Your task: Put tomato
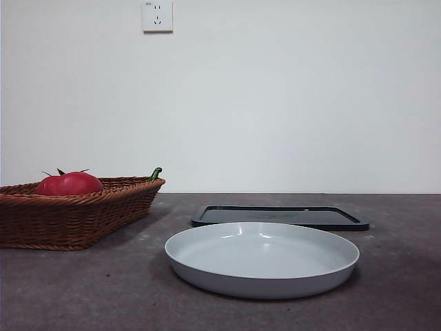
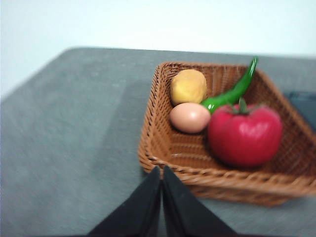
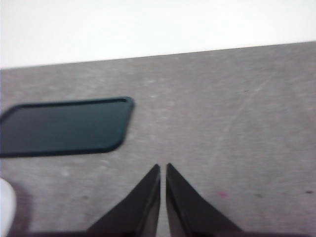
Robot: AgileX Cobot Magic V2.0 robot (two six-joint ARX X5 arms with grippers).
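While both of our arms wait above the table, neither shows in the front view. Nearest in that view sits a round white plate (image 1: 262,258), shallow and bare, on the grey table (image 1: 83,289). Just behind it lies a flat black tray (image 1: 279,216), low-rimmed and rectangular, apart from the plate. Off to the side stands a brown wicker basket (image 1: 69,214), and the tomato (image 1: 71,183) rises red above its rim, its dark calyx spiking upward. A green tip pokes over the basket's far corner.

From our left wrist, the left gripper (image 2: 161,170) hangs above the table just outside the basket's near wall (image 2: 217,180), its jaws closed together on nothing. Inside the basket the tomato (image 2: 244,134) lies against the near wall. Beside it rests a pale brown egg (image 2: 190,117), touching or nearly touching a green chilli pepper (image 2: 232,91) that slants toward the far corner. Behind the egg sits a lumpy yellow fruit (image 2: 188,86).

From our right wrist, the right gripper (image 3: 163,168) hovers over bare table, jaws closed and holding nothing, with the black tray (image 3: 64,126) beyond it.
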